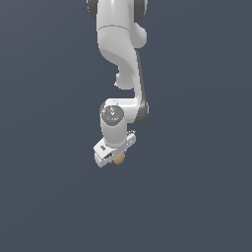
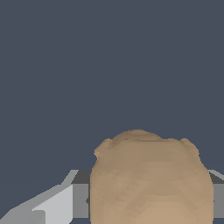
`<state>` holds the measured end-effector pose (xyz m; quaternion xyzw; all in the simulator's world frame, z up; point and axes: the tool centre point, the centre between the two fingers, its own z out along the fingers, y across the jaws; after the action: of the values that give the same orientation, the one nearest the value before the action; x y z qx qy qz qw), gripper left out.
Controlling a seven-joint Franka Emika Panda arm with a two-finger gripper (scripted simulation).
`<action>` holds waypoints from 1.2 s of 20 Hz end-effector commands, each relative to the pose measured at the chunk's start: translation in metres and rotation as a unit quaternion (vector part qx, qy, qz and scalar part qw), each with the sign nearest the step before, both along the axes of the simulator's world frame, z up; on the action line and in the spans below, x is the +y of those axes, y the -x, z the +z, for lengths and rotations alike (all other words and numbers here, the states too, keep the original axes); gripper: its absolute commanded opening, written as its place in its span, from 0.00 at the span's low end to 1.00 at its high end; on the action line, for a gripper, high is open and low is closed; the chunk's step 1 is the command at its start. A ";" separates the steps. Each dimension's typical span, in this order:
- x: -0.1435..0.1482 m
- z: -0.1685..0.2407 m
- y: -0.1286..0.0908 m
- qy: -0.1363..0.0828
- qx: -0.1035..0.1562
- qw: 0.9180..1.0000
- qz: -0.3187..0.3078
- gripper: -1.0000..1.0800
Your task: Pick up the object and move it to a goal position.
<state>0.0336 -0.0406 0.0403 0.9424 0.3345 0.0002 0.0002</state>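
The tan-brown ball [image 1: 119, 158] peeks out from under the white gripper [image 1: 116, 156] in the exterior view, just below the middle of the picture. In the wrist view the ball [image 2: 151, 179] fills the space between the two fingers [image 2: 81, 200], which press against its sides. The gripper [image 2: 151, 208] is shut on the ball. Most of the ball is hidden by the hand in the exterior view. I cannot tell how high it is above the floor.
The white arm [image 1: 120, 54] reaches down from the top of the exterior view. A plain dark grey-blue floor [image 1: 197, 197] lies all around.
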 end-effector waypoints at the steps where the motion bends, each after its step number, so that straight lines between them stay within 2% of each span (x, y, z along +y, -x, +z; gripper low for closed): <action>1: -0.001 0.001 0.001 0.000 0.000 1.000 0.000 0.00; 7: -0.010 0.006 0.012 0.000 0.000 1.000 0.000 0.00; 12: -0.025 0.014 0.030 0.000 0.000 1.000 0.000 0.00; 24: -0.093 0.051 0.107 0.000 0.000 1.000 0.000 0.00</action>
<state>-0.0631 -0.1246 0.0860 0.9425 0.3343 0.0001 0.0002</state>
